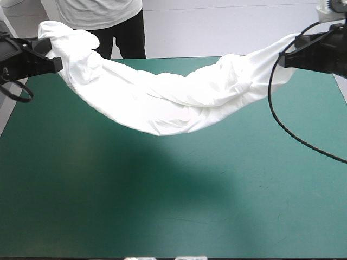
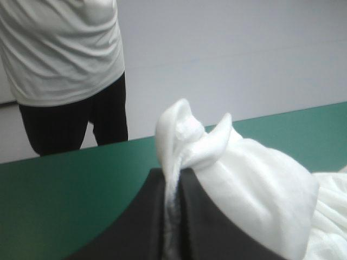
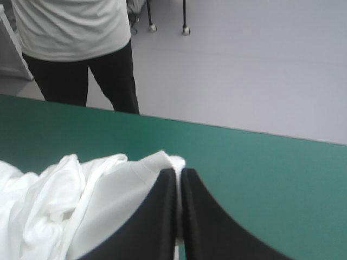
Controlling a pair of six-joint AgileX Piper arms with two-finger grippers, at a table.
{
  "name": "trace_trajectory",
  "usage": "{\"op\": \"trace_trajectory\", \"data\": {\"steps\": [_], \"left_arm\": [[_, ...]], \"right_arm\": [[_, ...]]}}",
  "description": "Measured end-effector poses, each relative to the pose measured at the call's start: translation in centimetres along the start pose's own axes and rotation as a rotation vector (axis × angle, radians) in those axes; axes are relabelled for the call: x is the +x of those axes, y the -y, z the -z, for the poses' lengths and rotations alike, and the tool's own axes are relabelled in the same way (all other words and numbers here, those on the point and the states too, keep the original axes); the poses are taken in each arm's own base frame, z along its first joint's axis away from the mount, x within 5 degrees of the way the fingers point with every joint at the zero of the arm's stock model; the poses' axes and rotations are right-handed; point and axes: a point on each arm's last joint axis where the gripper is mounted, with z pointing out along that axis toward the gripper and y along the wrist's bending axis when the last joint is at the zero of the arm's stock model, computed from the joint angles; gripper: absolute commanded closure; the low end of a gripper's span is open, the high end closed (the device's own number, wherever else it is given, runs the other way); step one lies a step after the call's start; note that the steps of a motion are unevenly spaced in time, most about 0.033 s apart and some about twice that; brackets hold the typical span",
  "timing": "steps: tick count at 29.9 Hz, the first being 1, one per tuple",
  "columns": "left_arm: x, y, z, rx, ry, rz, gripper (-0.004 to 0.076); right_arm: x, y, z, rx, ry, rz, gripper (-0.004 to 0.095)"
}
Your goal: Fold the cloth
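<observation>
Count on inspection: one T-shirt (a single white garment). Grippers: two, the left gripper and the right gripper, each with two black fingers, four fingers in all. One table, one teal-green cover.

T-shirt: white, crumpled, lifted off teal-green table cover. Hangs as sagging band, both ends raised near table's side edges, middle drooping lowest over table's far half.
</observation>
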Motion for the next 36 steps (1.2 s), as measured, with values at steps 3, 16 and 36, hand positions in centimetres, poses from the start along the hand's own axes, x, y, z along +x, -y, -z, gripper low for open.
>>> {"op": "trace_trajectory", "data": {"steps": [3,16,36], "left_arm": [[-0.3,0.8,2.4,0.017,0.054,-0.009,0.0734],[3.3,1.1,2.2,0.049,-0.159,0.008,0.0734],[21.9,-3.2,-18.1,0.05,-0.678,0.193,0.0734]], "right_arm": [[-0.7,-0.3,2.3,-0.003,0.051,0.007,0.0925],[4.9,-0.6,-0.1,-0.055,-0.225,-0.063,0.0925],[21.2,2.0,-20.1,-0.014,-0.683,-0.171,0.0925]]}}
